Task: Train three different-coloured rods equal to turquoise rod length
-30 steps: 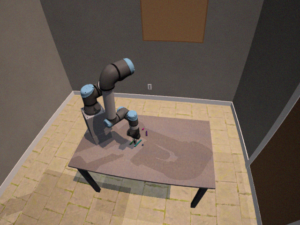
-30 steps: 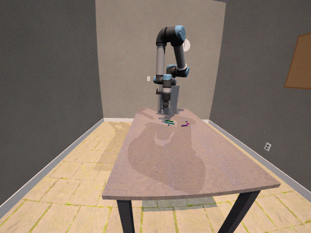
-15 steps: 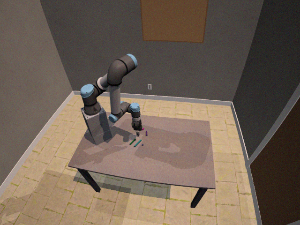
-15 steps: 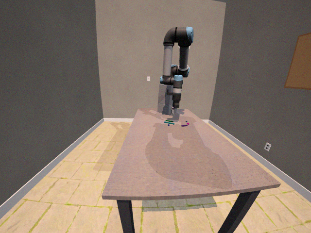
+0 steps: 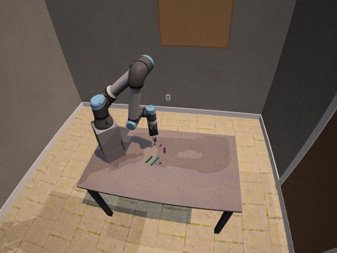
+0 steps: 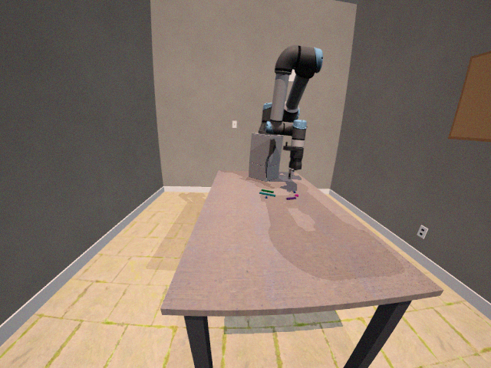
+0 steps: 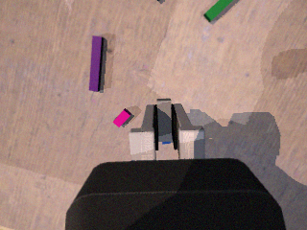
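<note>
My gripper [image 5: 154,138] hangs a little above the table's far left part, shut on a short grey rod [image 7: 164,115] that shows between the fingers in the wrist view. A blue rod [image 5: 154,143] lies on the table right under it and shows between the fingers. A magenta rod [image 7: 122,118] lies just left of the fingers, a purple rod [image 7: 96,63] beyond it. The green rod [image 5: 148,159] and the turquoise rod [image 5: 155,160] lie side by side nearer the front, with a second blue rod [image 5: 159,162] beside the turquoise one.
The robot's grey pedestal [image 5: 108,141] stands at the table's left back corner. The rods also show in the exterior view, green [image 6: 267,191] and turquoise [image 6: 267,194] to the left, purple [image 6: 291,198] and magenta [image 6: 296,195] to the right.
</note>
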